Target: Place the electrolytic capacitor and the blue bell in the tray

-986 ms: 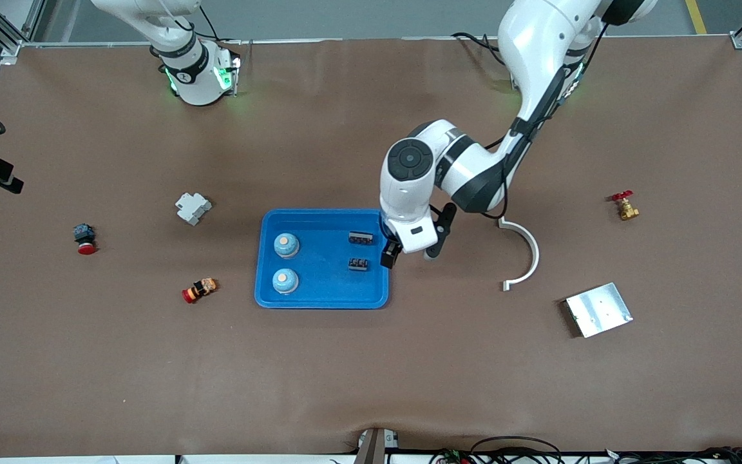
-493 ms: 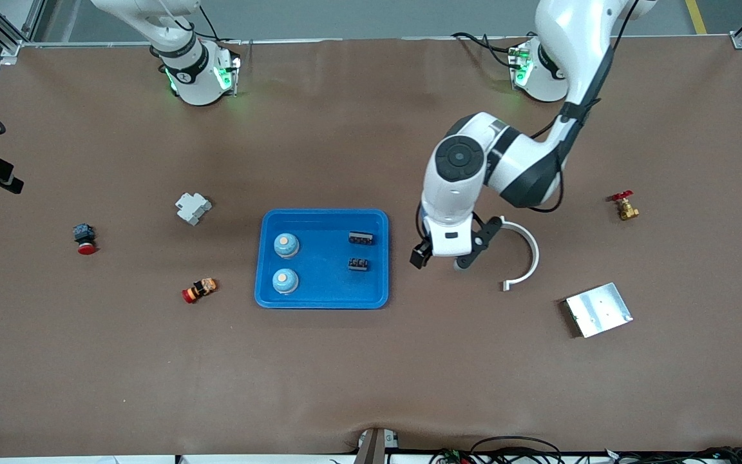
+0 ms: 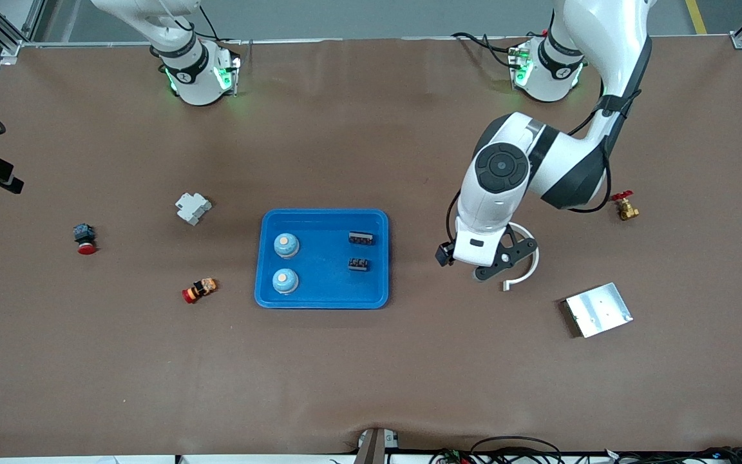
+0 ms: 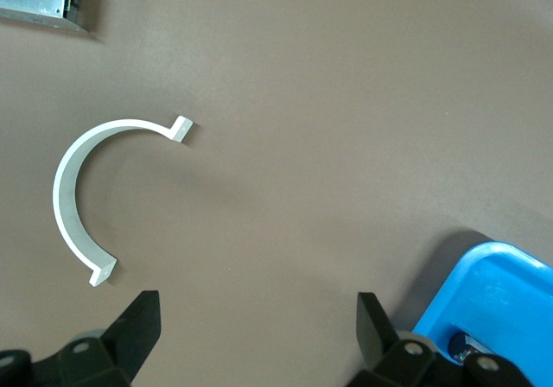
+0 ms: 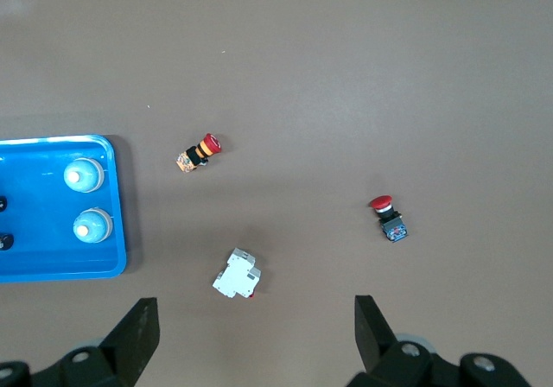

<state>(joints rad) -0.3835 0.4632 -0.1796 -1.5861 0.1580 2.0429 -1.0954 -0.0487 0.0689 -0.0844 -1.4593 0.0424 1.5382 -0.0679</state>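
— Where do your parts lie?
— Both blue bells [image 3: 286,245] and both capacitors [image 3: 359,238] sit in the tray [image 3: 323,298], toward the right arm's end from your left gripper [image 3: 466,264].
— Its fingers?
— Spread, empty, over bare table beside the white curved bracket [image 3: 528,256]. Your right gripper [image 5: 251,335] waits spread, high up.

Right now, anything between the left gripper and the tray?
Nothing. In the front view, only bare table separates the open left gripper from the tray; the white curved bracket sits beneath it.

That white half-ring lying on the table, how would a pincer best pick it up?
Probably from straight above, pinching the thin band of the white half-ring midway along its curve, one finger inside the arc, one outside. It lies flat, so only its narrow wall offers grip.
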